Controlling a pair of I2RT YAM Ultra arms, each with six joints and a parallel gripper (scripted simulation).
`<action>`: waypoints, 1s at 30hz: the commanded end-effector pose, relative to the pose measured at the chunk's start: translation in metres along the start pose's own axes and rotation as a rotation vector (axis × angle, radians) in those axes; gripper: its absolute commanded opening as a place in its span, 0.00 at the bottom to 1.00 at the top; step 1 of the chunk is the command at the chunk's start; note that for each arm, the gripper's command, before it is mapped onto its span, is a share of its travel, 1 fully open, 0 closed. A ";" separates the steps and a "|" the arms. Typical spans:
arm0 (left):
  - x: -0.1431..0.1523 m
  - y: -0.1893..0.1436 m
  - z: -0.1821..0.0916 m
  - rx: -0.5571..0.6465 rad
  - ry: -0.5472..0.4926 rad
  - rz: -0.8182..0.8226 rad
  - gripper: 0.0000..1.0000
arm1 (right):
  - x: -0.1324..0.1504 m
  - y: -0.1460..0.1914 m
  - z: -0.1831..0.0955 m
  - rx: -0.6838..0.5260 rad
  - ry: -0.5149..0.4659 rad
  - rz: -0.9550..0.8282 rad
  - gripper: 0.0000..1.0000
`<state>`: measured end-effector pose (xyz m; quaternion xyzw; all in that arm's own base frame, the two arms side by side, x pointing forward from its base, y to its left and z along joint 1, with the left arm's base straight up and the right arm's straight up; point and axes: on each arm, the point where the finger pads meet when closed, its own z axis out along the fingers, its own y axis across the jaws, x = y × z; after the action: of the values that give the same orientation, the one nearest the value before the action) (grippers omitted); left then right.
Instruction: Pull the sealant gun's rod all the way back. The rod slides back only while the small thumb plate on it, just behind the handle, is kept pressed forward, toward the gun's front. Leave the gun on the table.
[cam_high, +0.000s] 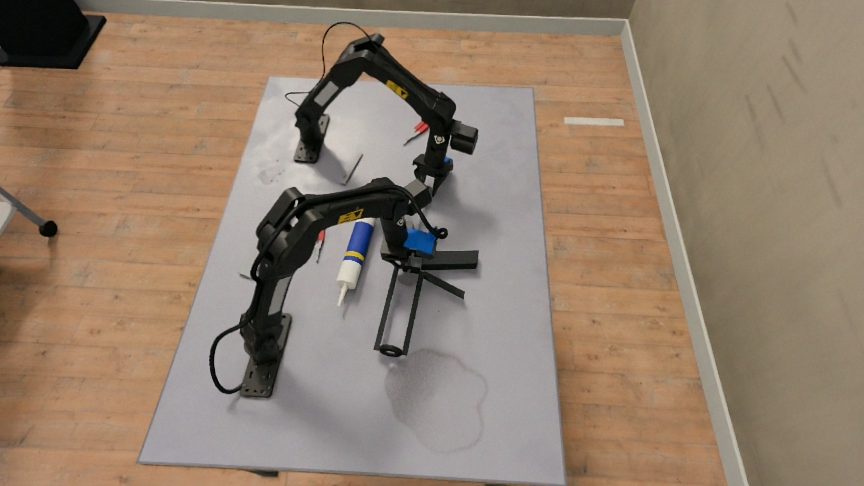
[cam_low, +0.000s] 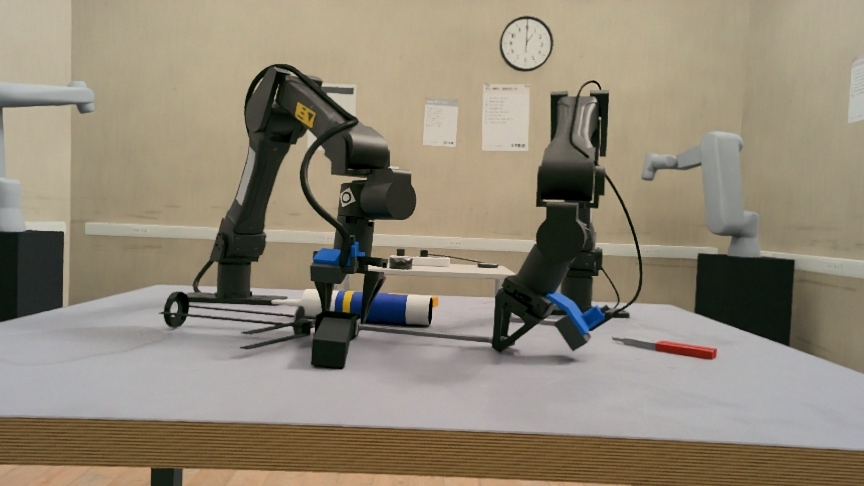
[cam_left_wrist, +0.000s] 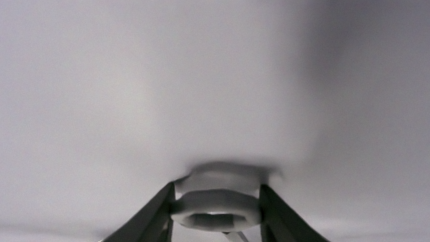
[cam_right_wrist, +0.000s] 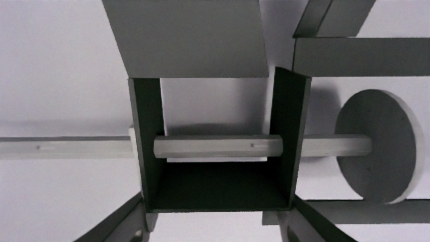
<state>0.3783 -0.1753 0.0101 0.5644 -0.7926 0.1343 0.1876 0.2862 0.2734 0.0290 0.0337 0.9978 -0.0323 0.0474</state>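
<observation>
The black sealant gun lies on the table, its front ring far from the arms' grips and its handle out to one side. My right gripper is shut on the housing above the handle, one finger over the thin thumb plate at its rear side. The plate sits close against the housing. My left gripper is shut on the ring at the rod's rear end. A long stretch of rod shows behind the handle. The plunger disc is a short way ahead of the housing.
A blue and white cartridge lies beside the gun. A red-handled tool lies beyond the left arm. Another red-handled tool lies behind the cartridge, and a thin grey bar lies near the left arm's base.
</observation>
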 end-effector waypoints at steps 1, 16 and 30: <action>-0.033 0.010 -0.027 0.004 -0.046 -0.003 0.34 | 0.008 -0.054 0.007 0.215 0.039 0.003 0.51; -0.031 0.005 -0.030 0.027 0.014 0.017 0.34 | 0.001 -0.024 0.001 0.067 -0.003 0.006 0.51; -0.022 0.005 -0.027 0.044 0.042 0.016 0.66 | -0.004 0.002 -0.005 -0.037 -0.027 0.000 0.51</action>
<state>0.3784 -0.1510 0.0132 0.5621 -0.7840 0.1551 0.2127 0.2871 0.2751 0.0297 0.0290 0.9978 -0.0193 0.0569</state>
